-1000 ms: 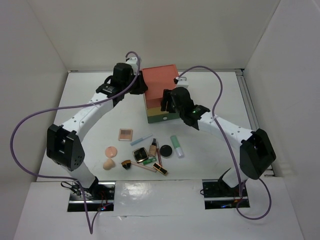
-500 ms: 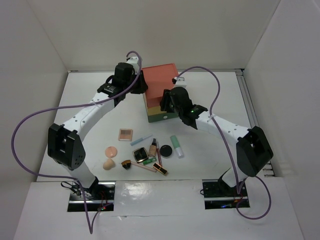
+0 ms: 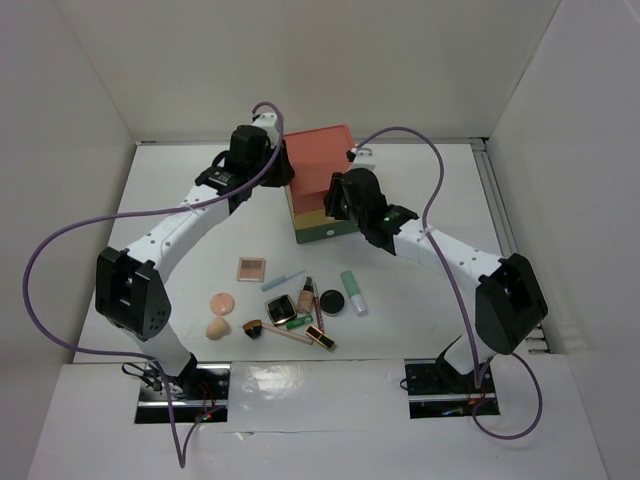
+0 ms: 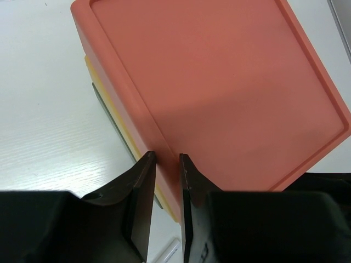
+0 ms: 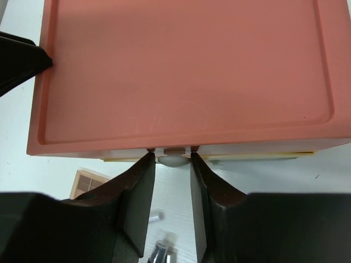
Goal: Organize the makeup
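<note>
Between the fingers of the right gripper (image 5: 171, 158) sat the small pale knob (image 5: 174, 160) on the front of the box (image 5: 186, 71), just under its orange top. The fingers were drawn in narrow and appeared to pinch the knob from either side. Across the lid from them, the left gripper (image 4: 167, 160) hung at the box's left edge, its fingers nearly together and their tips just at the raised rim. Whether they pressed on it could not be told. The makeup (image 3: 300, 300) lay loose on the table (image 3: 170, 190), on the near side of the right fingers and well apart from both grippers. Only the palette (image 5: 88, 181) and some blurred sticks showed below the right fingers. The step in hand looked like opening the top drawer. Doing it well would mean keeping the pinch centred on the knob and pulling straight out rather than up or sideways. The left gripper would need to brace the box against sliding or tipping. Open table lay ahead of the drawer front, but the makeup sat beyond it, so a short pull seemed safer. The right arm's cable (image 3: 400, 133) arched near the box's rear corner, leaving little room for any swing.
</note>
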You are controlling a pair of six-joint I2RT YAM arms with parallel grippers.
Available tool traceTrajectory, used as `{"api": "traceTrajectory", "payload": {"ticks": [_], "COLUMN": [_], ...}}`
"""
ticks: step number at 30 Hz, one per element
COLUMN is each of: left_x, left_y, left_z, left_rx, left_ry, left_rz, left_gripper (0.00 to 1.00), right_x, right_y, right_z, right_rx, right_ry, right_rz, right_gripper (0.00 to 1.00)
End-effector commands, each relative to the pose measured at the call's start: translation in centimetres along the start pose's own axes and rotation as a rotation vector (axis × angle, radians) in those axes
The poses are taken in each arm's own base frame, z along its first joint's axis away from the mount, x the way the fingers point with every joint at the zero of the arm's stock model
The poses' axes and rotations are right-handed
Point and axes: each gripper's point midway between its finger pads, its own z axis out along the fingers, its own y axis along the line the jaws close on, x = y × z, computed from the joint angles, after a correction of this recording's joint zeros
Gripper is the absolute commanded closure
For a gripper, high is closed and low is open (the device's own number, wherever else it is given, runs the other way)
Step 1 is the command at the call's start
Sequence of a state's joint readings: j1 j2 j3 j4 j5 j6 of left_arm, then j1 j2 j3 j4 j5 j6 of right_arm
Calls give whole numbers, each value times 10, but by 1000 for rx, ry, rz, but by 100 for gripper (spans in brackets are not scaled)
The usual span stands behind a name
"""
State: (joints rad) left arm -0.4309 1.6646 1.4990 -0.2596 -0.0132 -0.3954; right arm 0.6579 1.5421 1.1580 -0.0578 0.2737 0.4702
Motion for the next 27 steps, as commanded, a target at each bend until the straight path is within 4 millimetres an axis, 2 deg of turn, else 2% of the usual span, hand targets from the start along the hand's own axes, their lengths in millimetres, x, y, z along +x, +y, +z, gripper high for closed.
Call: {"api": "traceTrajectory", "payload": {"ticks": [1, 2, 4, 6, 7, 9, 10, 12, 13, 14, 15, 16, 17, 19, 20, 22, 23, 24, 27], "left_x": [53, 53, 53, 52, 50, 48, 44, 49, 49, 44, 44, 46, 45, 43, 46, 45, 44, 54, 51], "left_y": [-27, -27, -27, -26, -25, -24, -26, -22, -22, -22, -22, -26, -25, -25, -23, -23, -23, -23, -20], "left_z": [-7, -7, -7, -6, -4, -5, -5, -3, -3, -3, -3, -3, 0, -1, 2, 4, 7, 10, 9], "left_rx": [98, 98, 98, 90, 79, 69, 72, 56, 56, 50, 49, 56, 46, 46, 33, 33, 33, 19, -1], "left_ry": [199, 199, 199, 196, 191, 188, 179, 193, 193, 181, 182, 184, 182, 182, 187, 187, 187, 220, 211], "left_rz": [15, 15, 15, 16, 17, 7, 7, 8, 8, 9, 0, 4, 5, 5, 6, 6, 6, 12, 5], "left_gripper": [87, 88, 88, 88, 88, 88, 88, 88, 88, 88, 88, 88, 88, 88, 88, 88, 88, 89, 90], "right_x": [-95, -95, -96, -94, -92, -82, -67, -49, -45, -19, -10, -8, 11, 18, 29, 31, 28, 39, 52], "right_y": [30, 30, 28, 26, 25, 17, 8, 2, 0, -8, -7, -10, -18, -20, -28, -28, -26, -29, -29], "right_z": [-16, -16, -16, -16, -19, -21, -24, -30, -39, -41, -46, -55, -60, -75, -81, -92, -95, -99, -107], "right_rx": [-86, -86, -77, -71, -65, -46, -23, -24, -34, -26, -51, -50, -32, -44, -27, -49, -66, -66, -85], "right_ry": [-270, -270, -274, -267, -255, -226, -182, -125, -115, -53, -22, -20, 33, 58, 92, 98, 93, 133, 169], "right_rz": [87, 87, 79, 66, 62, 23, 8, -9, -11, -32, -37, -38, -56, -74, -95, -102, -99, -106, -101], "right_gripper": [62, 72, 80, 96, 100, 100, 100, 100, 100, 100, 100, 100, 100, 100, 100, 100, 100, 100, 100]}}
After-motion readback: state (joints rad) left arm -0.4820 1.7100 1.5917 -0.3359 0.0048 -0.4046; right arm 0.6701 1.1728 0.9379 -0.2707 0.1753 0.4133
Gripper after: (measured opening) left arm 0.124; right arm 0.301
